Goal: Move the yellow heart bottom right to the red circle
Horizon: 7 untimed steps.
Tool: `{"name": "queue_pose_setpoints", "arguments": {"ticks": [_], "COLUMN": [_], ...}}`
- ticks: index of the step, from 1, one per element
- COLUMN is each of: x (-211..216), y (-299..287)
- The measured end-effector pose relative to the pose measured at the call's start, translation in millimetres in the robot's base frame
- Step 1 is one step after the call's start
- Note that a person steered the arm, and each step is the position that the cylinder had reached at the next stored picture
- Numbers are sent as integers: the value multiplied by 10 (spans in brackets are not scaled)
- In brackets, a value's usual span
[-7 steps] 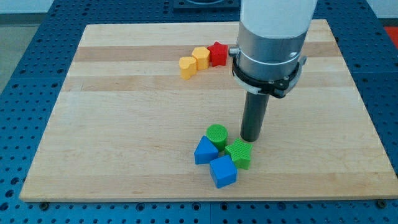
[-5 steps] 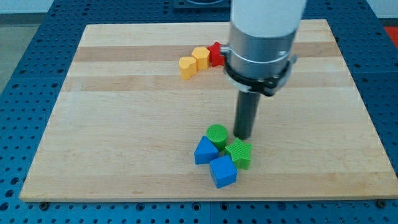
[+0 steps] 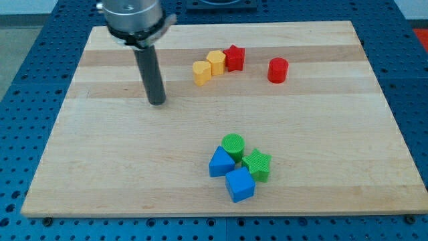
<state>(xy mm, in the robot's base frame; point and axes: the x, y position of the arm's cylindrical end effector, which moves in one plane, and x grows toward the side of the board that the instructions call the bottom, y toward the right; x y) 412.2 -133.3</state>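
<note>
Yellow heart [image 3: 200,71] at the left end of a short row, touching a yellow block [image 3: 215,62] with a red star [image 3: 234,57] beyond; red circle [image 3: 277,69] well apart to the view's right. My tip [image 3: 156,102] left of and slightly below the heart, touching nothing. No claw here, only a rod. Approach step, seemingly; next, getting behind the heart's left side and pushing right, below the row, toward the circle's lower right.

The tabletop [image 3: 100,154] is pale wood with lighter and darker bands. On it sit a yellow heart [image 3: 200,71], yellow block [image 3: 215,63], red star [image 3: 233,57], red circle [image 3: 277,69], green circle [image 3: 233,145], green star [image 3: 257,165], blue triangle [image 3: 219,163] and blue cube [image 3: 239,184]. My tip [image 3: 156,102] is dark grey.
</note>
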Motion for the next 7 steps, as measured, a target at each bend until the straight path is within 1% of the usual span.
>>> {"name": "queue_pose_setpoints", "arguments": {"ticks": [1,2,3,4,5,7], "x": [0,-101,-435,-577,-632,-622], "y": [-12,-129,-274,-162,204,1192]}}
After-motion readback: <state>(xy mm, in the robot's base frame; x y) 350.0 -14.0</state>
